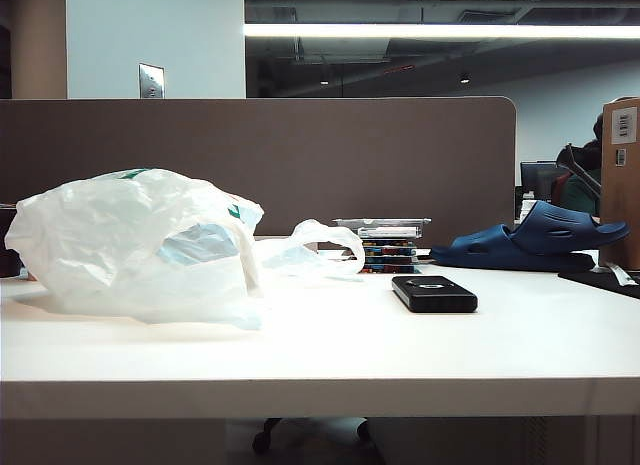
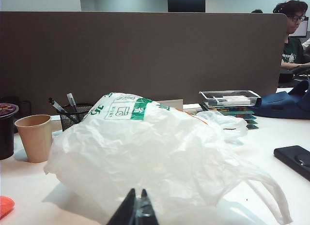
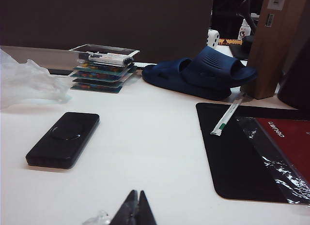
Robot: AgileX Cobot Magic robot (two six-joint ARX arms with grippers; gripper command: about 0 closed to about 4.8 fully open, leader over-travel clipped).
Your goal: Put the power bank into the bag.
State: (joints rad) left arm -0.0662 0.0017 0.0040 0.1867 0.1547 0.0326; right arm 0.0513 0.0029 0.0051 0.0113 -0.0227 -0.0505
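While both arms sit back at the near edge of the white table (image 1: 330, 355), you see nothing of the task begun: the small flat black power bank with rounded corners (image 3: 63, 139) lies flat and alone on the bare tabletop, well apart from the large crinkled translucent white plastic bag (image 2: 145, 157), which slumps on its side towards the left of the exterior view. The left gripper (image 2: 137, 213) is held level, well above the table, in front of the bag, jaws pressed together and holding nothing; the right gripper (image 3: 134, 210) points across the table towards the power bank, jaws likewise pressed together and empty.

Your trouble is likely to come from the materials. The power bank is a smooth, hard, low slab with a faint oval mark on top; fingers closing from above may skid off its rounded edges or shove it across the slick table. The bag is thin, limp film, its mouth collapsed and its loop handles (image 2: 264, 188) trailing loose, so it could fold shut or slide away unless one arm holds it open.

Watch the neighbours too: the stack of colourful flat cases under a clear tray (image 3: 102, 69) and the dark blue rubbery slipper (image 3: 201, 72) stand beyond the power bank.
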